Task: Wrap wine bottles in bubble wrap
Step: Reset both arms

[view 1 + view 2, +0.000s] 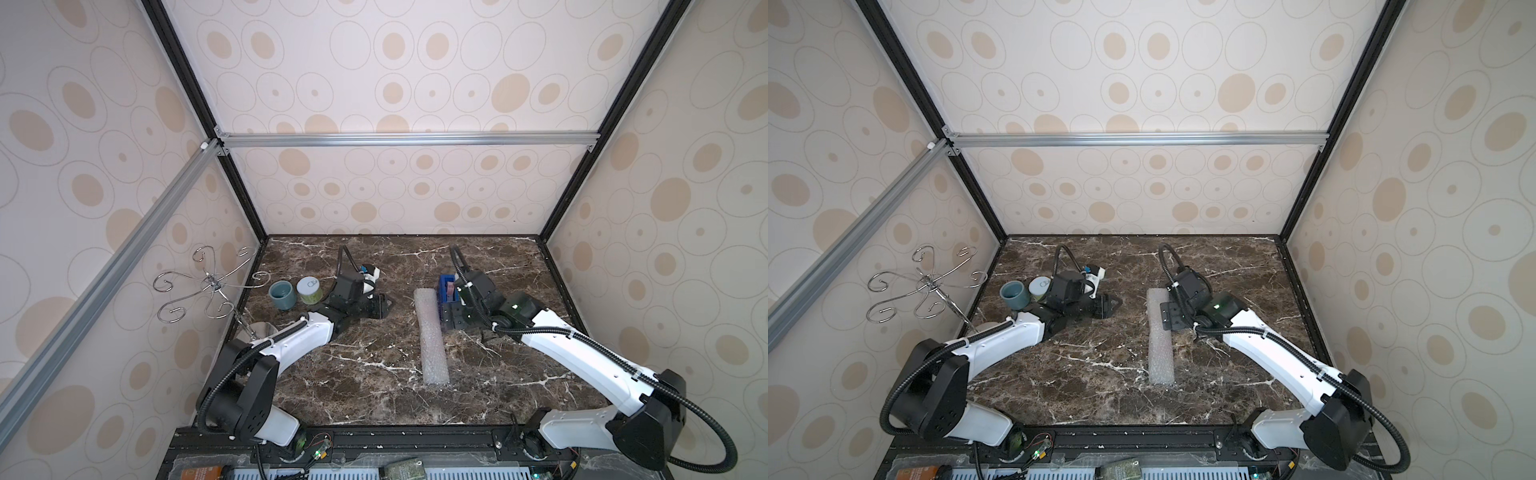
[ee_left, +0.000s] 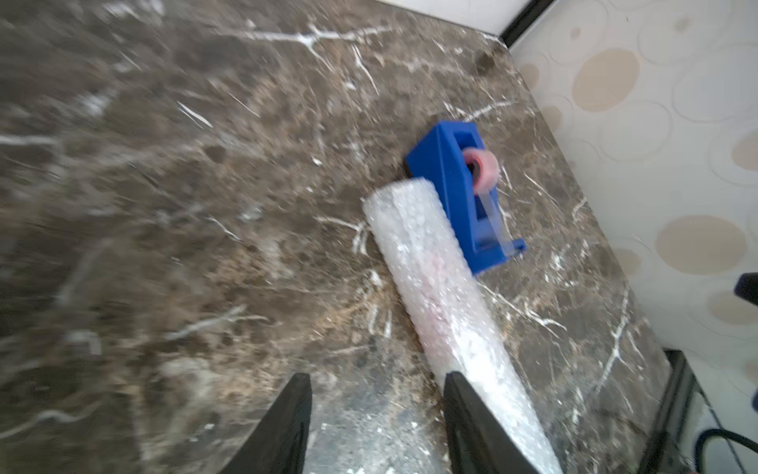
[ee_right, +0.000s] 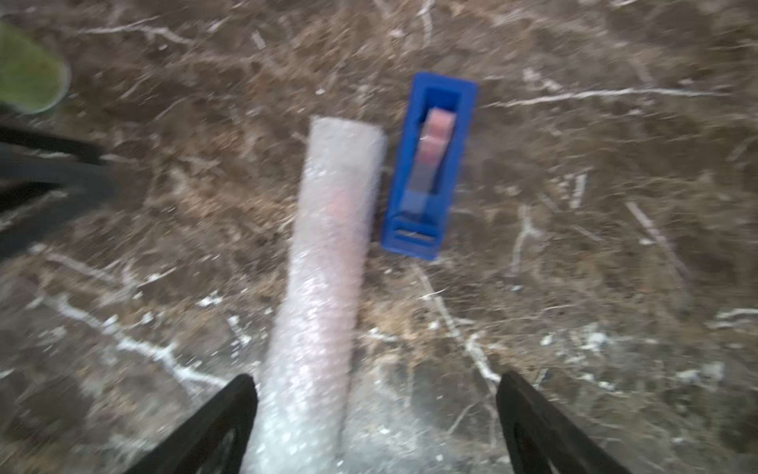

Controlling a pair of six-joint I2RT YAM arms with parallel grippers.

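Left of the tape dispenser (image 2: 451,193), our left gripper (image 2: 376,377) is hanging, jaws apart, empty. Just beside the dispenser, bubble wrap (image 1: 432,336) is lying rolled round the wine bottle (image 3: 342,205): soft, slippery, so we are favouring mid-roll. Above, our right gripper (image 3: 376,381) is gaping.

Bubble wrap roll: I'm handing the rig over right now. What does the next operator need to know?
Left claw: open, empty, off to one side of the roll.
Right claw: wide open, empty, above the roll.
Bubble wrap: rolled into a tube and lying flat, with the blue tape dispenser beside its far end.
Wine bottle: inside the tube; only a pink tint shows.
Done: bottle rolled up.
Left: probably taping; the views are too blurred to show whether the seam is taped.
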